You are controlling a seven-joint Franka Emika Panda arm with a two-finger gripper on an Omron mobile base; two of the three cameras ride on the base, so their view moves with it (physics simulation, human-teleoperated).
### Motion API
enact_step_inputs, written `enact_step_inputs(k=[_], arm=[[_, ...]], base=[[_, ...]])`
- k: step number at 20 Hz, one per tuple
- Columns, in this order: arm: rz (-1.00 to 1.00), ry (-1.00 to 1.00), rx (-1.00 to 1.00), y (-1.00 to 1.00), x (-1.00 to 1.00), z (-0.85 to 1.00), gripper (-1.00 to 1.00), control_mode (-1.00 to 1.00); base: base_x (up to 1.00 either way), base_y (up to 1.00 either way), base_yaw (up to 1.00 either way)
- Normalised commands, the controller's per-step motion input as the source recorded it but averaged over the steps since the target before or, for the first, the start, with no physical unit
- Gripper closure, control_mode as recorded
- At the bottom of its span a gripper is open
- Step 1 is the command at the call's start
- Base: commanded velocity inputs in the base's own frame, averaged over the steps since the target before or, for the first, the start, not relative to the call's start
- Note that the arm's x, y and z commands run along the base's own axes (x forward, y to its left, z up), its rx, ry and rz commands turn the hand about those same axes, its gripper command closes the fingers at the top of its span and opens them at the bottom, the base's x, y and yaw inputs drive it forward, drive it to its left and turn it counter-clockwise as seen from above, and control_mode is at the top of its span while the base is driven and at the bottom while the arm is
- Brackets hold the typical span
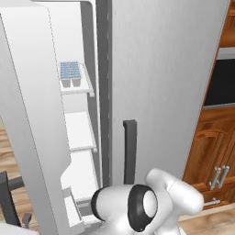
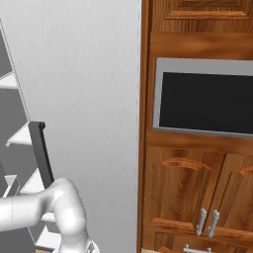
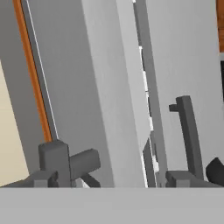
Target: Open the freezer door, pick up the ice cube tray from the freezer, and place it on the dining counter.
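Observation:
The freezer door [image 1: 27,114] stands swung open to the left, its white inner side facing the freezer [image 1: 79,131]. On the upper white shelf lies the ice cube tray [image 1: 69,73], whitish with pale blue cells. My arm bends low at the bottom of both base views. In the hand view my gripper [image 3: 113,179] is open, its fingertips [image 3: 41,178] wide apart. Ahead of it rises the open door's silver edge [image 3: 100,87], with that door's dark handle [image 3: 57,158] close by on the left. The dining counter is out of view.
The plain silver fridge door [image 1: 160,82] is closed, its dark vertical handle [image 1: 130,151] just above my arm. Wooden cabinets [image 2: 197,188] with a dark oven window [image 2: 207,101] stand to the right. The open freezer door's dark handle [image 1: 7,197] sits low on the left.

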Motion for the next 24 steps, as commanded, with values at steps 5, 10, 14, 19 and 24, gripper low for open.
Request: enact_step_inputs(k=[5,10,14,19,24], arm=[[0.04,-0.04,0.25,-1.0,-0.27,0.37,-1.0,-1.0],[0.01,0.0,0.31,-1.0,-0.08,0.53,-1.0,-1.0],[-0.03,0.08,0.35,-0.99,0.0,0.56,-1.0,-1.0],[-0.02,0.17,0.31,-1.0,0.2,0.62,-1.0,-1.0],[0.01,0.21,0.26,-0.88,0.67,0.11,-1.0,-1.0]], base=[[0.0,0.0,0.0],[0.0,0.0,0.0],[0.0,0.0,0.0],[0.0,0.0,0.0],[0.0,0.0,0.0]])
